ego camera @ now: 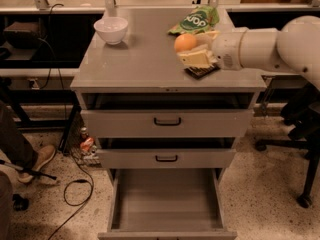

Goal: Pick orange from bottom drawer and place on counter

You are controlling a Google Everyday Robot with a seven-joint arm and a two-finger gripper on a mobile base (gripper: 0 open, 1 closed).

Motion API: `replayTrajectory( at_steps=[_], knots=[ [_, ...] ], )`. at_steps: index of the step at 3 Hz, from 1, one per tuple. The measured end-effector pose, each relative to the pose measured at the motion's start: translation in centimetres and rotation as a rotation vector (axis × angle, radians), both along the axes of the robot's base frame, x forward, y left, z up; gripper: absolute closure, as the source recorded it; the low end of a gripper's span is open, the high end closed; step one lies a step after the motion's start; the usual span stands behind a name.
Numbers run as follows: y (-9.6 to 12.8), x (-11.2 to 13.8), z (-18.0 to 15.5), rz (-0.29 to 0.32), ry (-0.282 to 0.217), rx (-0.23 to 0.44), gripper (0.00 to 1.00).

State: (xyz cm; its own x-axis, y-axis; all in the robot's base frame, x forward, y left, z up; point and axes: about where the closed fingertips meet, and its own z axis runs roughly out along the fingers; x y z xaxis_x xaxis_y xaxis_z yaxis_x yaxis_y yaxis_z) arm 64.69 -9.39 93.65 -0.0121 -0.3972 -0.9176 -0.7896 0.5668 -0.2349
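Note:
The orange (185,42) is held in my gripper (191,48), which reaches in from the right on a white arm. The pale fingers (196,58) are shut on the orange above the right half of the grey counter (140,59). The orange hangs well above the surface, over the near edge of a dark flat object. The bottom drawer (167,199) stands pulled out at the base of the cabinet, its grey tray interior bare.
A white bowl (111,29) sits at the counter's back left. A green snack bag (196,20) lies at the back right. A dark flat object (202,71) lies under the gripper. The two upper drawers (167,122) are slightly ajar. An office chair base (300,184) stands at right.

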Motion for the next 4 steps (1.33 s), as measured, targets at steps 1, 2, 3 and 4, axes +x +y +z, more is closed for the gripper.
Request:
replayTrajectory(
  at_steps=[1,2,3,4],
  knots=[
    [2.8,0.6,-0.5,0.041,0.012,-0.006,1.0],
    [3.3,1.0,-0.8,0.046,0.02,-0.01,1.0],
    [5.4,2.7,-1.8,0.056,0.05,-0.03,1.0],
    [8.4,5.8,-4.0,0.072,0.115,-0.06,1.0]
  ],
)
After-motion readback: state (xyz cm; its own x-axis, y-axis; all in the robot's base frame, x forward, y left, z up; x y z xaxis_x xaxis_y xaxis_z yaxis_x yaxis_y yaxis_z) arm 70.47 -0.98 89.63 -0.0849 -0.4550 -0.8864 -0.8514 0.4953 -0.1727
